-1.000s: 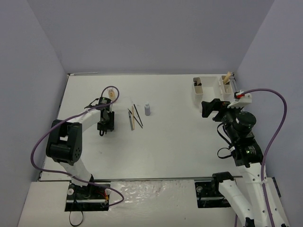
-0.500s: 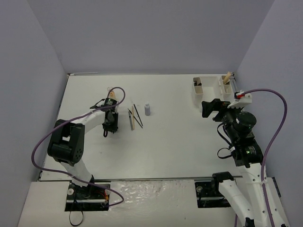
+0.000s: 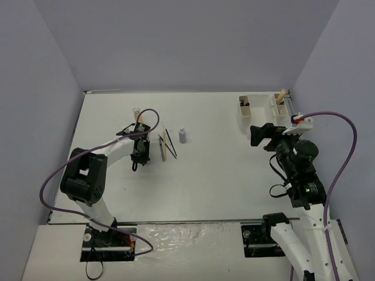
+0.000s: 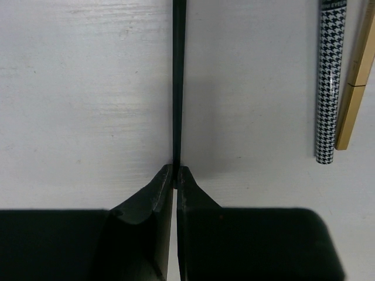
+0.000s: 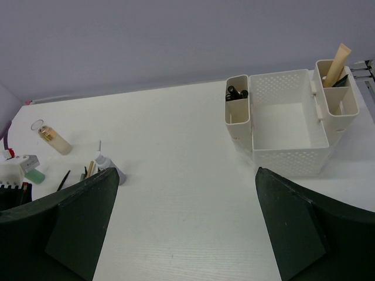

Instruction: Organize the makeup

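Closed and shifted right since last check: left gripper (image 4: 176, 172), pinching black pencil (image 4: 178, 82) lying on worktop's (image 3: 222, 175) left half, near checked tube (image 4: 326, 82). Unchanged: right gripper (image 5: 186, 171), jaws wide, empty, facing box (image 5: 287, 126) at far right corner.

Left end effector (image 4: 176, 170) pinched closed; right end effector (image 5: 186, 171) spread wide.

Black-and-white houndstooth pen (image 4: 326, 82), gold stick (image 4: 356, 70), black pencil (image 4: 178, 76), white box (image 5: 290, 161), amber bottle (image 5: 54, 139)

Matt white table (image 4: 76, 105); smooth black pencil (image 4: 178, 70)
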